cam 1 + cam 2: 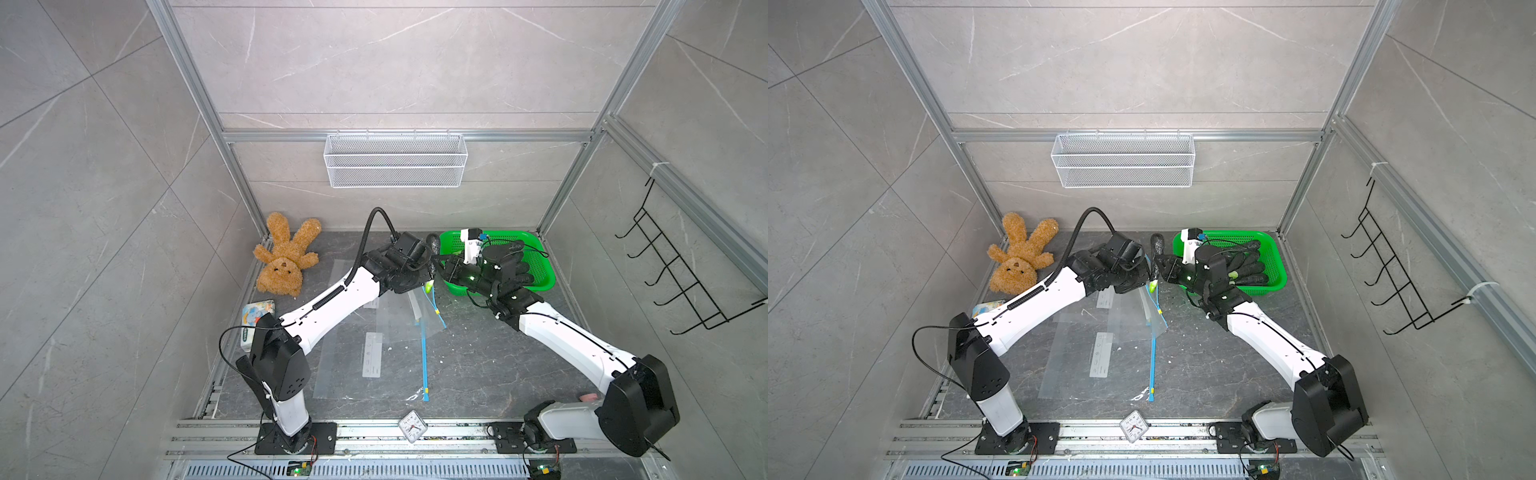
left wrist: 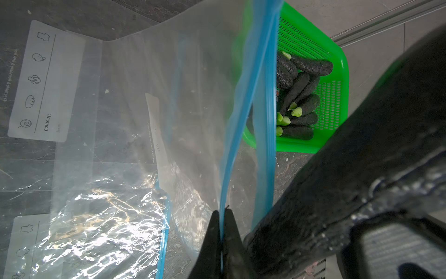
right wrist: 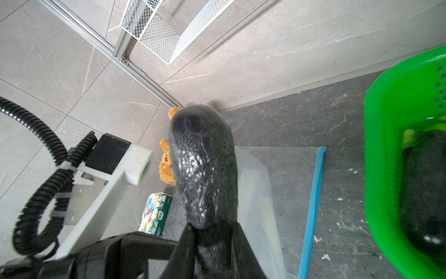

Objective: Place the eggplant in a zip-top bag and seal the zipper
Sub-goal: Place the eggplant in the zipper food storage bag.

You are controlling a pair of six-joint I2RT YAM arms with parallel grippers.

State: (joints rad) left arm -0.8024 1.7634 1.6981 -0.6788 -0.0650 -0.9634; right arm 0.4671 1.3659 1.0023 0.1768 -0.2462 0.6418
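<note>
Left arm (image 1: pixel 332 303): reaches from its near-left base diagonally toward the far middle of the bench (image 1: pixel 498 361), wrist bent downward.
Left pincer (image 2: pixel 221 215): closed tight on one blue zipper strip (image 2: pixel 237 125) of the bag (image 1: pixel 430 316), holding that edge up off the bench.
Right arm (image 1: pixel 573 336): stretches from its near-right base diagonally toward the far middle, wrist above the near-left corner of the green basket (image 1: pixel 544 282), tip aimed at the left pincer.
Right pincer (image 3: pixel 212 241): partly open, clamped round the eggplant (image 3: pixel 202 164).
Eggplant: raised above the bench between the two wrists, roughly upright, green stem (image 1: pixel 1153 286) downward at the bag's lifted top edge; whether it is inside the mouth cannot be told.
Bag: mouth parted, lower part draped onto the bench.
Second bag (image 1: pixel 365 361): flat on the bench.
Basket: far right, holding more eggplants (image 2: pixel 301 96).
Teddy bear (image 1: pixel 286 257): far left corner.
</note>
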